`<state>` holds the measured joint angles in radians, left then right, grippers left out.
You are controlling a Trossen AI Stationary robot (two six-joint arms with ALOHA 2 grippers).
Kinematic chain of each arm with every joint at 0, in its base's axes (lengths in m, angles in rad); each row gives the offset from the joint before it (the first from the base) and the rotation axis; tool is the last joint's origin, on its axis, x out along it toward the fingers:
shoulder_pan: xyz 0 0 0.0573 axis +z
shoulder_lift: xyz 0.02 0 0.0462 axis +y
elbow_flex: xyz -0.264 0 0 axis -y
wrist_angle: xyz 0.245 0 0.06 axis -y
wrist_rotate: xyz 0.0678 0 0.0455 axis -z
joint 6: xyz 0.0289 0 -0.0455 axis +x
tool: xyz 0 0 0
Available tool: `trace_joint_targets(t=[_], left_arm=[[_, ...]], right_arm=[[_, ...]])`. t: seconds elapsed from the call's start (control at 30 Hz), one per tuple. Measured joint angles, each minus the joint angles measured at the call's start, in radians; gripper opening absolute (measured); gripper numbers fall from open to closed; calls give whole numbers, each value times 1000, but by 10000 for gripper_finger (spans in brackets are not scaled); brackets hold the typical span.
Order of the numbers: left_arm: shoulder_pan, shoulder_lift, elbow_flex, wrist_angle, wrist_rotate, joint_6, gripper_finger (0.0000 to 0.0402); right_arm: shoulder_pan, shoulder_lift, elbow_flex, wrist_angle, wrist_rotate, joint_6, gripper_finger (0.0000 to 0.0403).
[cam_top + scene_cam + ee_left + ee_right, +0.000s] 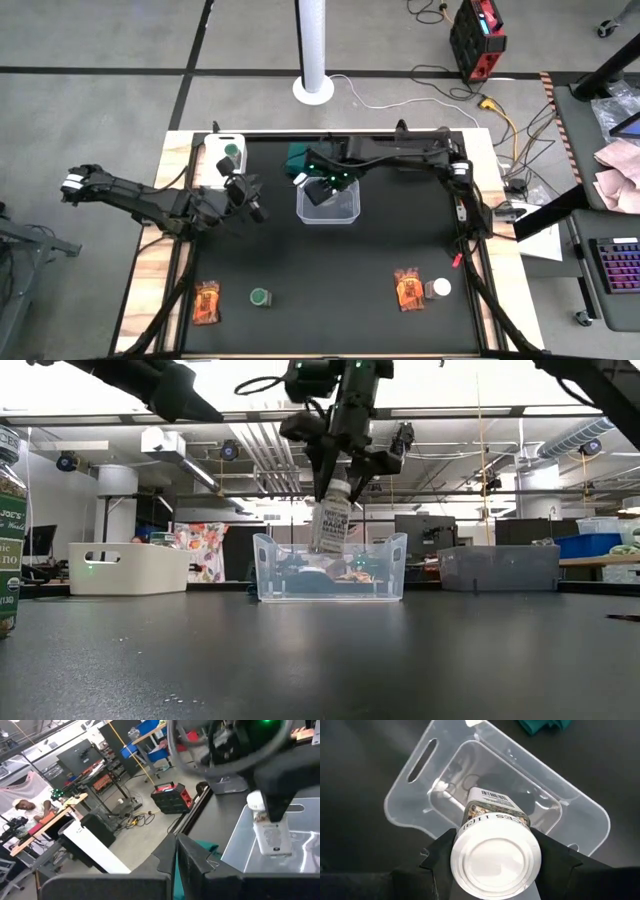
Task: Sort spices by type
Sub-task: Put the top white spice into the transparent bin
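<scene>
I see right claw point(322, 187) clamped on white-lidded jar point(495, 857) above clear bin point(345, 213); left claw point(246, 197) pinched shut, empty; green jar point(259, 296), two packets point(207, 301), another jar point(440, 289) unsorted on surface point(330, 270)

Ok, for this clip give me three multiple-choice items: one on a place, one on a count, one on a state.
1. Where is the white-lidded jar held by the right gripper?
A. above the clear bin
B. beside the left packet
C. on the white tray

2. How many orange-red packets lie on the table?
A. one
B. two
C. four

3. The left gripper is:
A. holding a packet
B. holding a green-lidded jar
C. holding nothing

Answers: 1 A, the jar hangs over the bin; 2 B, the other packet lies right; 3 C, nothing sits between its fingers.
</scene>
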<state>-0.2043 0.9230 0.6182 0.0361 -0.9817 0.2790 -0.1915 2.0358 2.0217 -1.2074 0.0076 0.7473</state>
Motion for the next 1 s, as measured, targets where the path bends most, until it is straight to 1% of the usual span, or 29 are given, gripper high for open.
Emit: trace_joint_targets(t=[0.3,0.47,0.57,0.73,0.8,1.0], left_arm=[[0,18,0,0,-4,0,0],[0,18,0,0,-4,0,0],[0,18,0,0,-4,2,0],[0,19,0,0,-4,4,0],[0,20,0,0,-4,4,0],[0,20,0,0,-4,5,0]], right_arm=[[1,74,2,-16,20,1,200],[2,77,-2,-16,21,-5,200],[2,76,-2,-15,49,-14,200],[3,81,-2,-6,56,-41,227],[4,87,-2,-5,55,-45,231],[4,98,-3,-5,55,-70,214]])
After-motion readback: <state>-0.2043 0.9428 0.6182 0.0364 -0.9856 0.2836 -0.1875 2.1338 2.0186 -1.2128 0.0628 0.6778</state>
